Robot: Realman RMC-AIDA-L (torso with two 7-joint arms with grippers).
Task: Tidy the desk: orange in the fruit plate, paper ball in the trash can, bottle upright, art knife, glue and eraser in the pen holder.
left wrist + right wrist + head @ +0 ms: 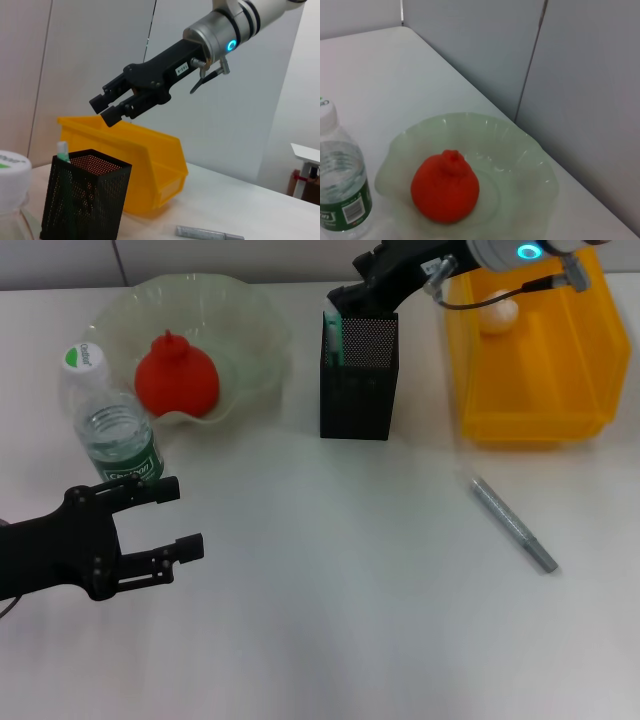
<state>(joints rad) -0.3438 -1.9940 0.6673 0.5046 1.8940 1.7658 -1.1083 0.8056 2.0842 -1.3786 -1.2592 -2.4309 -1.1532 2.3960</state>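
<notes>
Head view shows the right gripper [345, 298] empty, fingers parted over the pen holder [358, 380], and the knife [512, 523] lying on the desk could roll when grabbed.

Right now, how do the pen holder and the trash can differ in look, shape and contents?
The pen holder is black mesh, tall and narrow; the trash can is a solid yellow bin, wide and low. The pen holder holds a green-and-white item standing at its edge, while the trash can holds a pale paper ball. The right gripper hovers above the pen holder, not the trash can. Both stand open-topped at the table's far side.
</notes>
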